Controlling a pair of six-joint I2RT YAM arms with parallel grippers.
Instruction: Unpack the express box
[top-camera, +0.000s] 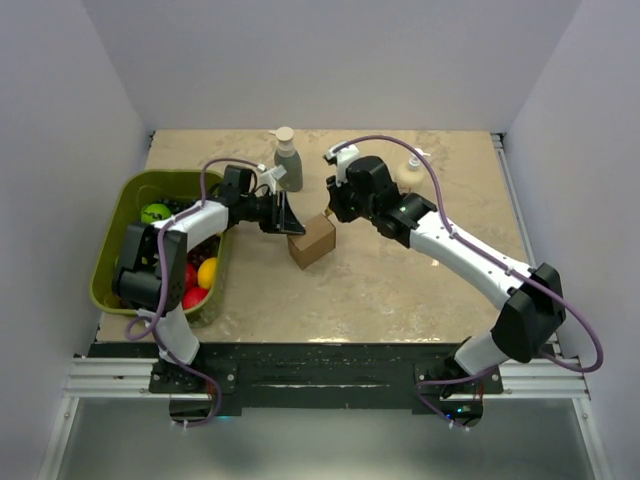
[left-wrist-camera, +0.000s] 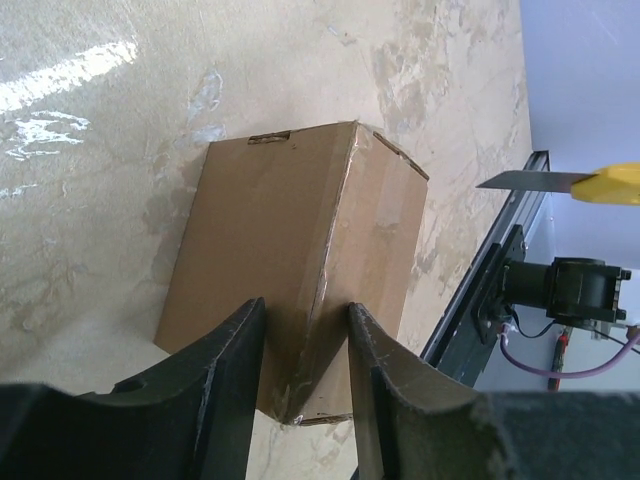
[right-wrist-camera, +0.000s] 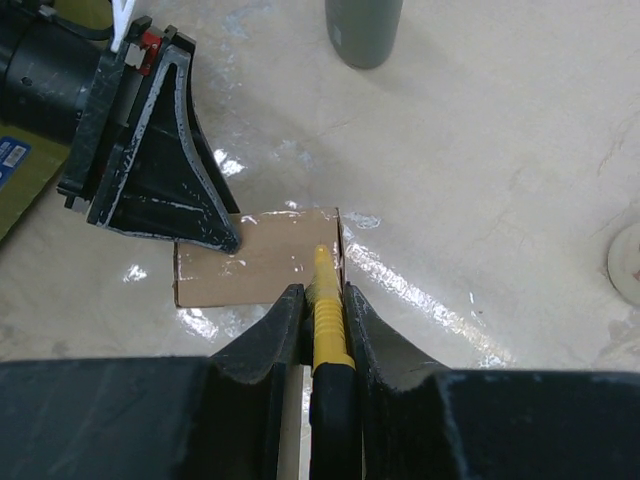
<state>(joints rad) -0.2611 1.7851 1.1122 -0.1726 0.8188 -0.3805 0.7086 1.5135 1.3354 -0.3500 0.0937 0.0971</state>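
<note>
The express box (top-camera: 312, 238) is a small brown carton standing mid-table, its flaps closed. My left gripper (top-camera: 290, 216) reaches it from the left. In the left wrist view the box (left-wrist-camera: 290, 240) has its near corner edge between my two fingers (left-wrist-camera: 225, 370), and each one lies against a face of the carton. My right gripper (right-wrist-camera: 322, 292) is shut on a yellow utility knife (right-wrist-camera: 326, 300), whose tip hangs over the right edge of the box top (right-wrist-camera: 260, 265). The knife's blade (left-wrist-camera: 525, 180) shows at the right of the left wrist view, clear of the box.
A green bin (top-camera: 115, 235) holding coloured balls stands at the left edge behind my left arm. A grey pump bottle (top-camera: 288, 165) stands just behind the box. A small white round object (top-camera: 410, 172) sits at the back right. A metal rail (left-wrist-camera: 480, 300) borders the table.
</note>
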